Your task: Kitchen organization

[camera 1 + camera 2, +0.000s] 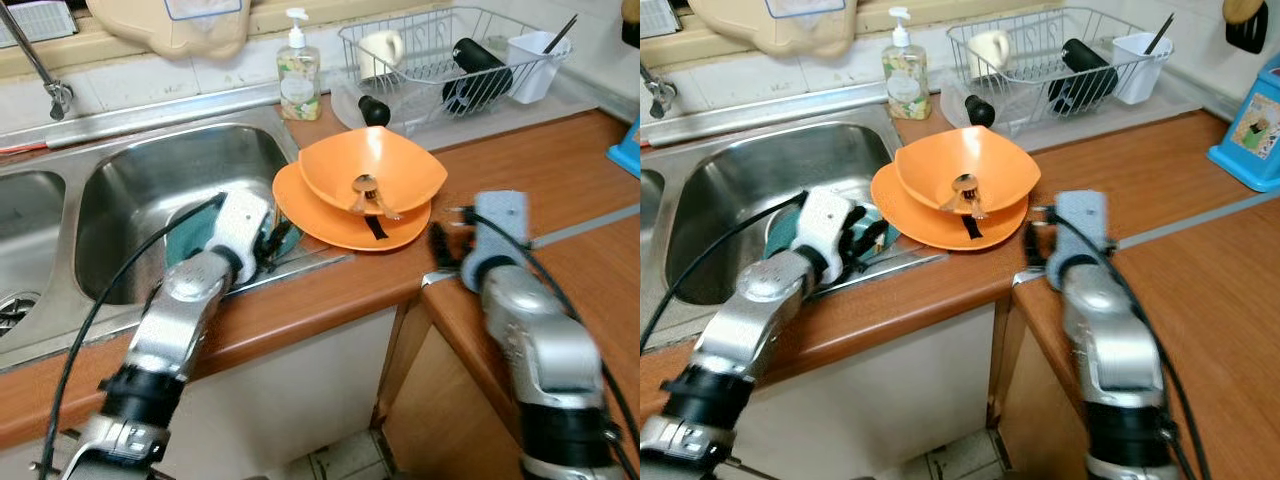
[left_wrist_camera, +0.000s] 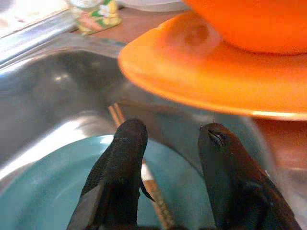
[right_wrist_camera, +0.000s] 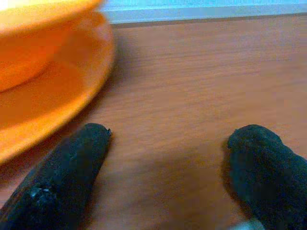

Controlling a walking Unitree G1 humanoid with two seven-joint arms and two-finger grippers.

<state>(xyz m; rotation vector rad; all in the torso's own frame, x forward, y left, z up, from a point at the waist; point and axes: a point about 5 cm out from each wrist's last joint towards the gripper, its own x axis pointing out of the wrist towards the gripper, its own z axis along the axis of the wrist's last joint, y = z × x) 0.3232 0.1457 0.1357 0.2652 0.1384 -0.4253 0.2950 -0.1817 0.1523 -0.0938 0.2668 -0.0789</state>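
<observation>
An orange bowl [image 1: 385, 170] with a metal spoon [image 1: 365, 190] in it sits on an orange plate [image 1: 330, 225] on the wooden counter, just right of the sink [image 1: 150, 170]. A teal plate [image 2: 43, 191] lies in the sink basin with chopsticks [image 2: 153, 196] across it. My left gripper [image 2: 172, 132] hangs open over the teal plate's right edge, next to the orange plate's rim, with the chopsticks below the gap between its fingers. My right gripper [image 3: 168, 136] is open and low over the bare counter, just right of the orange plate.
At the back, a wire dish rack [image 1: 450, 60] holds a mug, a black bottle and a white cup. A soap bottle [image 1: 298, 70] stands behind the sink, with the faucet [image 1: 45, 70] at far left. A blue box [image 1: 1252, 130] stands at the counter's right.
</observation>
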